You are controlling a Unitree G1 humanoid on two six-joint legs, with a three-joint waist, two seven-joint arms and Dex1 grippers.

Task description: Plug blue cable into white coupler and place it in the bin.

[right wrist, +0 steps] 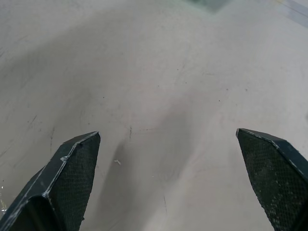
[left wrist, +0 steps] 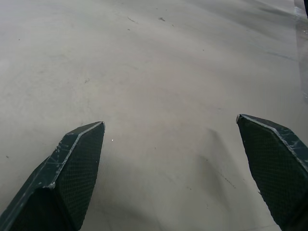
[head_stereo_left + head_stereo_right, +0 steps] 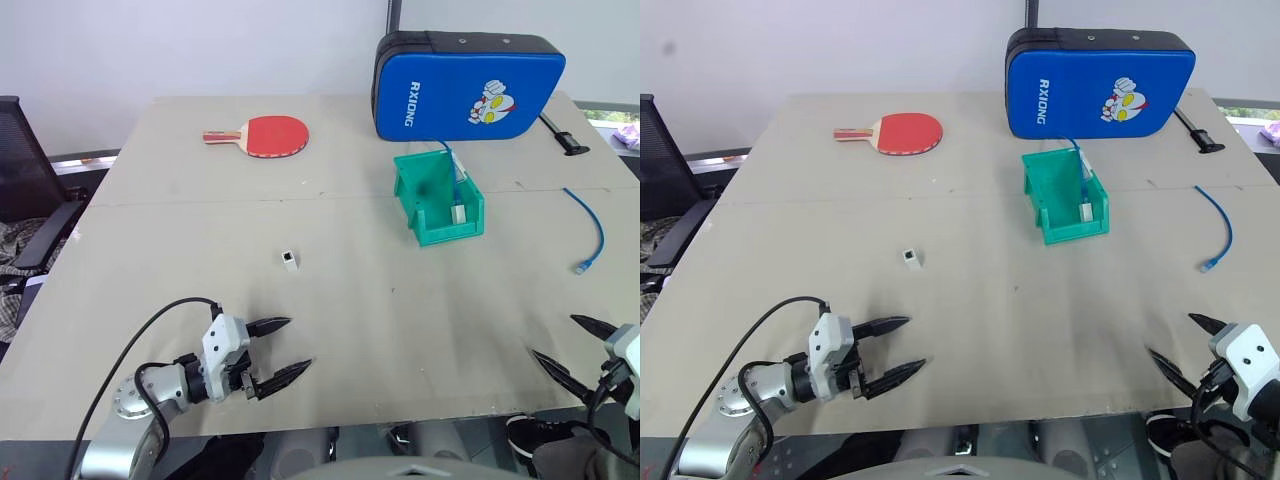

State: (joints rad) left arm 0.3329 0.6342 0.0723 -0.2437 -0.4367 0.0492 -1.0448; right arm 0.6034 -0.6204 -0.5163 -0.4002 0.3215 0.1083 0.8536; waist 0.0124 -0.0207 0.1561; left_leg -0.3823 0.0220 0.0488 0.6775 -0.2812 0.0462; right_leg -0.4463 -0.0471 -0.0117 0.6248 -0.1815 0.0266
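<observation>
Blue cable [image 3: 590, 230] lies loose at the table's [image 3: 200, 215] right side and the white coupler [image 3: 289, 260] sits mid-table, so each empty, wide-open pincer, left [image 3: 283, 349] and right [image 3: 567, 343], should take its nearer piece, well clear of the green bin [image 3: 425, 200].

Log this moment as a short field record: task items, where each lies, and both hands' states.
blue cable: loose on the table's right side, plug end toward the robot
white coupler: alone mid-table, left of the bin
bin: green, in front of the blue pad, already holding a blue cable with a white piece
left hand: open, empty, near the table's front edge
right hand: open, empty, front right
table tennis paddle: far left
</observation>
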